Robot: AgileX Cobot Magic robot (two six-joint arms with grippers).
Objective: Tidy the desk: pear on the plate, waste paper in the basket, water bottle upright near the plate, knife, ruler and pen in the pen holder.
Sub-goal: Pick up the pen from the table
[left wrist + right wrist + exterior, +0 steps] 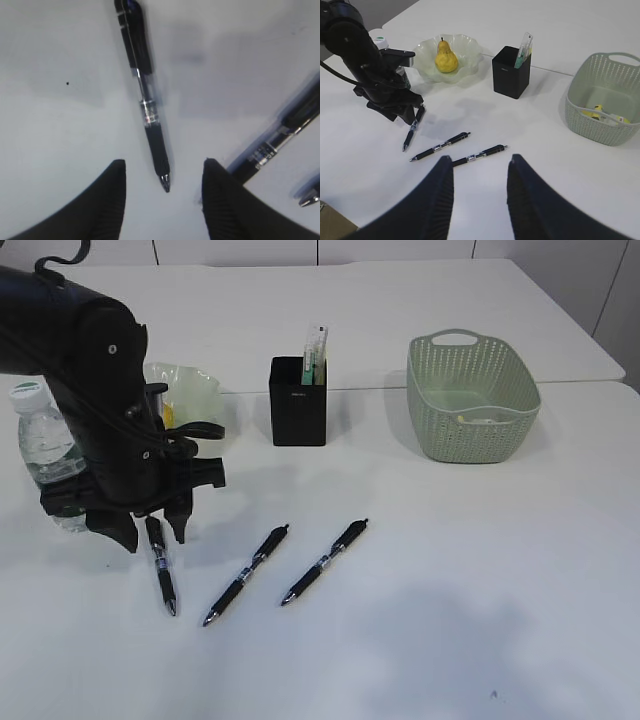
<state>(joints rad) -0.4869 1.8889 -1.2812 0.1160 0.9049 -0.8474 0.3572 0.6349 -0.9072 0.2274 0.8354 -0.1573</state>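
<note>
Three black pens lie on the white desk (pixel 450 570). My left gripper (pixel 154 533) stands open low over the leftmost pen (pixel 161 568), whose near end lies between the fingertips (pixel 118 172) without touching them. The other pens (pixel 247 575) (pixel 325 562) lie to its right. The black pen holder (pixel 298 405) holds the clear ruler (pixel 526 42), a mint-green pen and a sliver of pale yellow knife (pixel 321 372). The pear (pixel 445 57) sits on the plate (pixel 470 50). The water bottle (pixel 45 455) stands upright beside it. My right gripper (pixel 480 165) hangs open and empty above the desk's front.
The green basket (pixel 470 400) stands at the right with crumpled waste paper (pixel 605 115) inside. My left arm (pixel 100 390) hides part of the plate and bottle in the exterior view. A seam between two tabletops runs behind the pen holder.
</note>
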